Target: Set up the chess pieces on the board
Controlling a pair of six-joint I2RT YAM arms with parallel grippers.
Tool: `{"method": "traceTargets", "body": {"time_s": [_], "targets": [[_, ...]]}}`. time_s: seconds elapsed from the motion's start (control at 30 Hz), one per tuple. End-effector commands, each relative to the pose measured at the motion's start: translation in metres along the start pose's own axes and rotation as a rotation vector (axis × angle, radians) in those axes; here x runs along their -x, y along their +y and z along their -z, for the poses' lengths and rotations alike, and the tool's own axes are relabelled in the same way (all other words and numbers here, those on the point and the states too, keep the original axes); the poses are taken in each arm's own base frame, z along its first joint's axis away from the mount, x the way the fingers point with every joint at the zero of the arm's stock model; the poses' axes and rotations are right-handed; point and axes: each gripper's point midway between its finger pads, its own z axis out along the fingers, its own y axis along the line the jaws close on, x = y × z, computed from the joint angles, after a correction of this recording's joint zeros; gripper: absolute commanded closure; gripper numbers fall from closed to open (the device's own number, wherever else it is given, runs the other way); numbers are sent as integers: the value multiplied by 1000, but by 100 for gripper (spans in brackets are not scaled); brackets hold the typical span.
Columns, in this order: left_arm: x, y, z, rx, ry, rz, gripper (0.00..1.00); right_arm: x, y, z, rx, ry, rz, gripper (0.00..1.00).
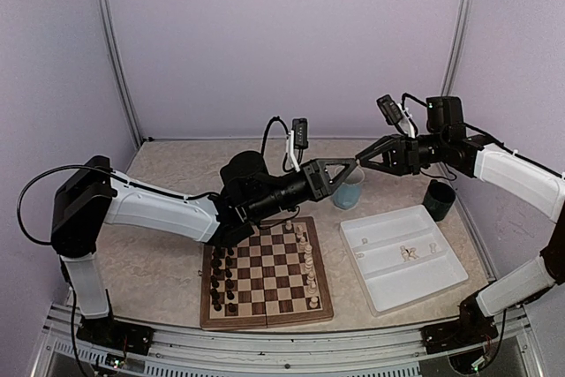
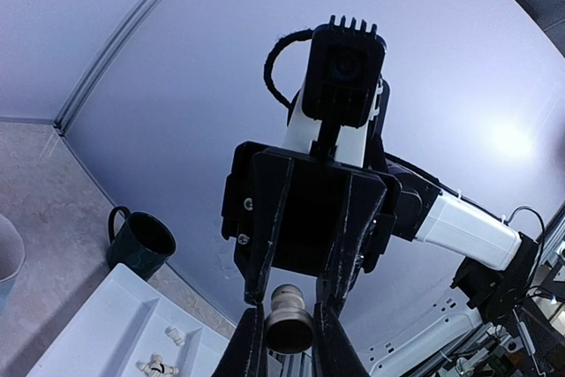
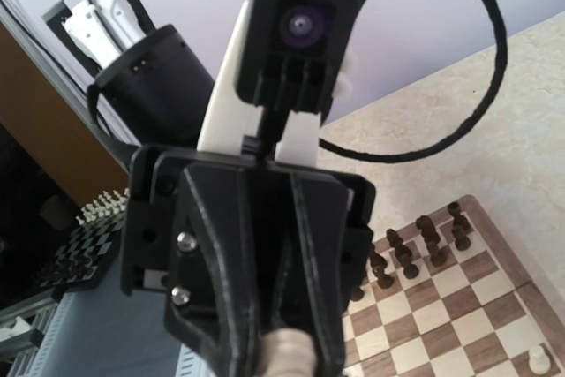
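Observation:
Both grippers meet tip to tip in mid-air above the table, behind the board (image 1: 265,318). My left gripper (image 2: 289,310) is shut on the base of a cream-white chess piece (image 2: 290,331). The right gripper (image 2: 290,294) faces it, fingers on either side of the piece's head with narrow gaps showing, so it is open. In the right wrist view the piece (image 3: 287,358) shows blurred at the bottom edge, below the left gripper's body. Several white pieces (image 1: 309,262) line the board's right side and dark ones (image 1: 219,284) its left.
A white tray (image 1: 402,289) right of the board holds a few white pieces (image 1: 409,252). A pale blue cup (image 1: 348,190) stands just under the meeting grippers, and a dark green mug (image 1: 439,199) sits behind the tray. Walls enclose the table.

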Motion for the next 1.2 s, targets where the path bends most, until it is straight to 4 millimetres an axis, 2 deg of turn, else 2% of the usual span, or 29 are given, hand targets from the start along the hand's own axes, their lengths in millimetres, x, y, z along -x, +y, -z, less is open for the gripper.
{"method": "traceTargets", "body": {"time_s": [0.0,0.17,0.33,0.4,0.5,0.63,0.67,0.77,0.83,0.87,0.9,1.03,1.1,1.17], "targets": [[14,-10,-5,-49,-36,-6,88,-4,-2,-2,-15,8,8,73],[13,-10,-6,-51,-32,-1,88,-3,-3,-2,-16,9,13,79],[10,-7,-8,-49,-22,10,87,-1,-2,-2,-16,10,30,89],[9,-4,-9,-33,-15,12,83,1,-2,-2,-30,12,45,92],[5,7,-6,23,22,-15,71,9,-6,0,-80,35,97,93],[9,20,19,136,89,-134,59,23,-20,2,-224,109,211,95],[19,15,29,162,97,-178,58,22,-25,0,-254,142,233,95],[32,25,60,305,154,-309,54,17,-35,-12,-342,260,312,95],[61,20,85,395,138,-394,52,10,-39,-27,-376,345,375,95],[72,26,96,452,135,-428,51,6,-40,-36,-388,387,408,95],[92,28,111,515,108,-459,49,1,-42,-44,-397,431,434,95],[150,59,166,724,47,-513,44,-28,-49,-80,-378,633,522,95],[170,75,189,794,13,-515,44,-44,-56,-95,-380,728,560,96],[186,78,208,821,-38,-523,44,-59,-62,-109,-376,791,599,96]]}}
